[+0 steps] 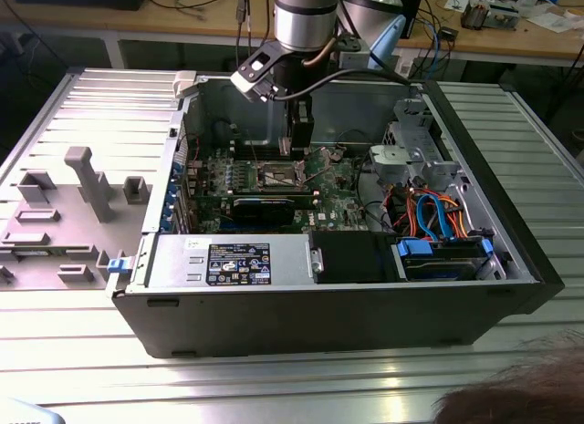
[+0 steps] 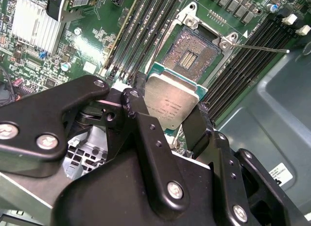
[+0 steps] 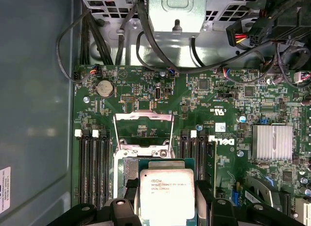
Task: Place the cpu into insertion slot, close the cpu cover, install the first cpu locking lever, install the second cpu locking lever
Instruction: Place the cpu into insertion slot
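My gripper (image 2: 167, 108) is shut on the cpu (image 2: 171, 103), a flat silvery-grey square chip clamped by two opposite edges between black fingers (image 2: 135, 97). In the second wrist view the chip hangs a little above the green board, overlapping one side of the insertion slot (image 2: 192, 53), whose dark pin field lies bare. In the first wrist view the cpu (image 3: 166, 192) hides most of the insertion slot (image 3: 128, 168). The cpu cover (image 3: 144, 115), a thin metal frame, stands swung open beyond it. A thin locking lever (image 2: 262, 47) sticks out sideways. In the exterior view the gripper (image 1: 286, 149) hovers over the insertion slot (image 1: 277, 176).
Black memory slots (image 3: 92, 167) flank the socket on both sides. A finned heatsink (image 3: 274, 141) sits on the board. The open case (image 1: 301, 305) holds a power supply (image 1: 219, 260), a drive cage (image 1: 411, 150) and coloured cables (image 1: 429, 214). A grey fixture (image 1: 82, 182) lies at the exterior view's left.
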### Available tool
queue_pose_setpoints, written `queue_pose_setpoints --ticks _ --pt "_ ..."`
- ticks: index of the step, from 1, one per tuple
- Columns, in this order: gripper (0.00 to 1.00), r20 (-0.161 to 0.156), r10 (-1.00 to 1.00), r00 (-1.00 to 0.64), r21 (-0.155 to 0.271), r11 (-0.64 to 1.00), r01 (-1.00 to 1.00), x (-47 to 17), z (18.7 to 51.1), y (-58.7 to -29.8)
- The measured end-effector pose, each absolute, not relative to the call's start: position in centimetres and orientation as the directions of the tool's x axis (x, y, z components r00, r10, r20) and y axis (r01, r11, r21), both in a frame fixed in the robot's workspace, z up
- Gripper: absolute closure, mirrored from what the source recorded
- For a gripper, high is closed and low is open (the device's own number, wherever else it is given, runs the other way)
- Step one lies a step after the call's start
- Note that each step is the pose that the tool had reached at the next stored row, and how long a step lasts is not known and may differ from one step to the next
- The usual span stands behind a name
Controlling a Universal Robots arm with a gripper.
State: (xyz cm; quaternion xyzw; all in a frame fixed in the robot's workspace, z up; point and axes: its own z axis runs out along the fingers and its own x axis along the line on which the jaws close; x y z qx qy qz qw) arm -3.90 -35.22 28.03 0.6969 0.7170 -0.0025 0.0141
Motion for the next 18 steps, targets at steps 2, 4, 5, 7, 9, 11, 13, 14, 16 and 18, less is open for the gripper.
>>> queue_pose_setpoints --ticks 2,4,5,7,9,11,13,14,16,18 --pt "0.45 -0.024 0.999 -0.028 0.016 0.029 0.999 -3.90 28.00 -35.22" --pt "0.45 -0.024 0.999 -0.028 0.016 0.029 0.999 -3.90 27.96 -35.22" --pt "0.45 -0.024 0.999 -0.028 0.016 0.029 0.999 -3.90 27.95 -35.22" --pt "0.45 -0.024 0.999 -0.028 0.016 0.029 0.999 -3.90 27.88 -35.22" --pt "0.45 -0.024 0.999 -0.028 0.016 0.029 0.999 -3.90 27.86 -35.22" --pt "0.45 -0.024 0.999 -0.028 0.016 0.029 0.999 -3.90 27.82 -35.22" --pt "0.45 -0.024 0.999 -0.028 0.016 0.029 0.999 -3.90 27.79 -35.22" --pt "0.45 -0.024 0.999 -0.028 0.016 0.029 0.999 -3.90 27.77 -35.22" --pt "0.45 -0.024 0.999 -0.028 0.016 0.029 0.999 -3.90 27.75 -35.22" --pt "0.45 -0.024 0.999 -0.028 0.016 0.029 0.999 -3.90 27.73 -35.22"
